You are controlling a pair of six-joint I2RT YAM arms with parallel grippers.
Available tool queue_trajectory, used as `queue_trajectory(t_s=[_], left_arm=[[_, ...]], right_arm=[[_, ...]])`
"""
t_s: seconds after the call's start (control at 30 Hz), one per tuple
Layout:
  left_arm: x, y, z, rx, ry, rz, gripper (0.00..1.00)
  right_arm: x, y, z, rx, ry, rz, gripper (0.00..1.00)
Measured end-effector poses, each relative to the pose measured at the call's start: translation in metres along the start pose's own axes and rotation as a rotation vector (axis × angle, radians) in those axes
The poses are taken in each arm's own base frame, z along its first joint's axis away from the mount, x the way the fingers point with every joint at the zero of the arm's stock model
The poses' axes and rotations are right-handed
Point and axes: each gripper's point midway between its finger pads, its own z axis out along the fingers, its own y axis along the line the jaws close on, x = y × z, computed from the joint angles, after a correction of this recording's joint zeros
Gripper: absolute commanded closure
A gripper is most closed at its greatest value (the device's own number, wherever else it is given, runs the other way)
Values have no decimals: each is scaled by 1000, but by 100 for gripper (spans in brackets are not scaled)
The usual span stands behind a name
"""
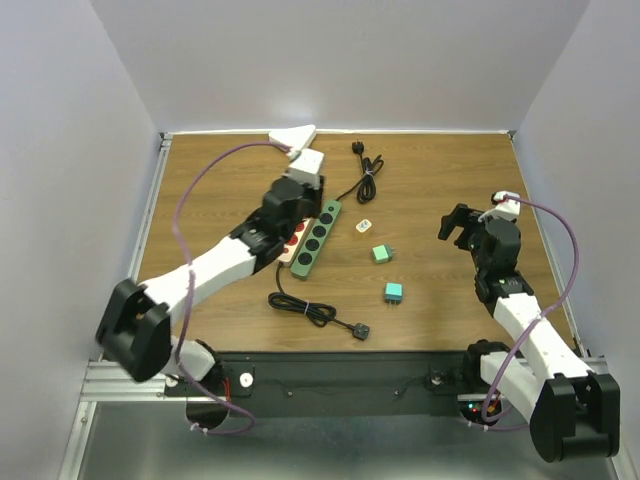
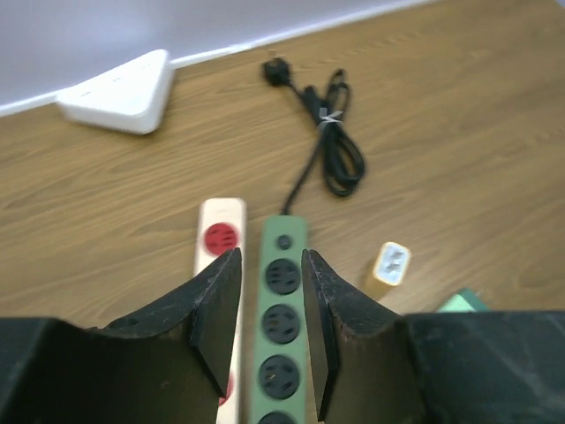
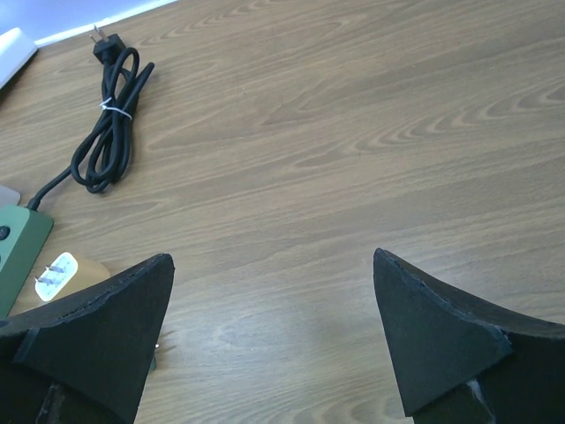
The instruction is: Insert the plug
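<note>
A green power strip [image 1: 314, 240] lies left of centre, with a white strip with red sockets [image 1: 292, 243] beside it. My left gripper [image 1: 318, 218] is over the green strip's far end. In the left wrist view the gripper [image 2: 269, 256] is open, with its jaws high above the strips; I cannot see contact. Three loose plugs lie to the right: yellow [image 1: 365, 226], green [image 1: 381, 253] and teal [image 1: 394, 292]. My right gripper [image 1: 455, 226] is wide open and empty above bare wood [image 3: 272, 256], with the yellow plug [image 3: 55, 276] at its left.
A bundled black cord [image 1: 368, 176] runs from the green strip toward the back wall. A second black cord [image 1: 305, 308] ending in a plug [image 1: 360, 331] lies near the front edge. A white triangular object [image 1: 293, 138] sits at the back.
</note>
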Motion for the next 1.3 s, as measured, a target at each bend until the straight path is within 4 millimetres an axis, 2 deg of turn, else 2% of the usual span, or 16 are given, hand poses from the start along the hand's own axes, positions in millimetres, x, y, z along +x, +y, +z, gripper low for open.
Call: queue_trajectory(t_s=[0.13, 0.2, 0.3, 0.37, 0.47, 0.6, 0.97, 1.3], left_arm=[[12, -65, 37, 127, 50, 99, 55], [28, -98, 59, 197, 92, 143, 55], [54, -123, 81, 251, 158, 185, 56], [79, -136, 95, 285, 215, 214, 56], [114, -141, 102, 315, 301, 246, 56], [136, -142, 98, 343, 379, 267, 56], [150, -144, 98, 361, 430, 278, 56], [150, -141, 105, 333, 433, 294, 55]], right_arm=[[1, 1, -1, -6, 6, 2, 1], [1, 1, -1, -6, 6, 2, 1], [0, 2, -2, -9, 2, 6, 1], [-3, 3, -4, -13, -6, 8, 1], [-5, 3, -5, -17, -15, 9, 0], [-6, 4, -5, -20, -15, 13, 0], [-5, 6, -5, -29, -13, 28, 0], [-8, 7, -7, -32, -22, 29, 0]])
